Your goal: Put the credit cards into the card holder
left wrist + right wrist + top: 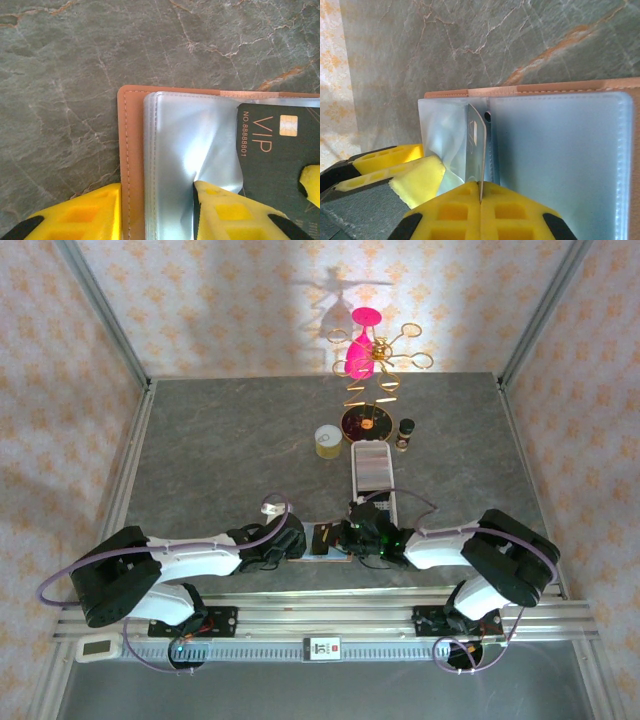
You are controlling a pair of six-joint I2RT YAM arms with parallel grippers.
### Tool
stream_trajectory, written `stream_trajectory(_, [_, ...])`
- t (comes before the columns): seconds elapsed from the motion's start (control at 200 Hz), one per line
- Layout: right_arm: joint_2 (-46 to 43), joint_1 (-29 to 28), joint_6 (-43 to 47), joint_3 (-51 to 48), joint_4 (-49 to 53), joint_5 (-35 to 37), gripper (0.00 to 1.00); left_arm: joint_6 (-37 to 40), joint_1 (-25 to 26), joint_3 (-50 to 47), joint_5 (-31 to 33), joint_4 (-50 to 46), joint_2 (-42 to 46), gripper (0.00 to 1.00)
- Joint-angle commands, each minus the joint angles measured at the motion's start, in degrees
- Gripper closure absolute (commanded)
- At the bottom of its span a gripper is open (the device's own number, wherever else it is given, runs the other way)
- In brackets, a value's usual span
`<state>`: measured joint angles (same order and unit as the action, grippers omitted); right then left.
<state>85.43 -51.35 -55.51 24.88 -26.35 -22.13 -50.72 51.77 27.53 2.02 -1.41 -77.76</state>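
Card holder [325, 540] lies open at 6 o'clock on desk [230, 440]. Right claw [480, 200] clamped on dark VIP card [275, 150], seemingly partway into clear sleeve [190, 130], not seated. Left claw [157, 212] apart, straddling holder's 9 o'clock edge. Remaining cards: cannot tell.

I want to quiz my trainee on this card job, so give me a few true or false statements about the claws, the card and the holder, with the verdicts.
1. The right claw is shut on a dark VIP card. True.
2. The card holder is folded closed. False: it lies open, with its clear sleeves showing.
3. The white tray lies nearer the arm bases than the holder. False: it lies beyond the holder, farther from the bases.
4. The card carries a gold chip. True.
5. The left claw hangs well away from the holder. False: one finger is beside the holder's edge and the other over the sleeves.
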Motion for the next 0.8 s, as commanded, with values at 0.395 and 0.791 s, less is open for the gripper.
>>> stream_trajectory(0.395, [0.94,-0.92,0.83,1.65,3.37,-5.13,1.00,-0.96,0.94,-2.49,-2.58,-2.37,-0.95,0.63])
stream_trajectory(0.791, [2.24,-1.12,0.31,1.84,2.91,-5.48,1.00,-1.55,0.88,-3.58,-3.25,-1.16,-0.44,0.57])
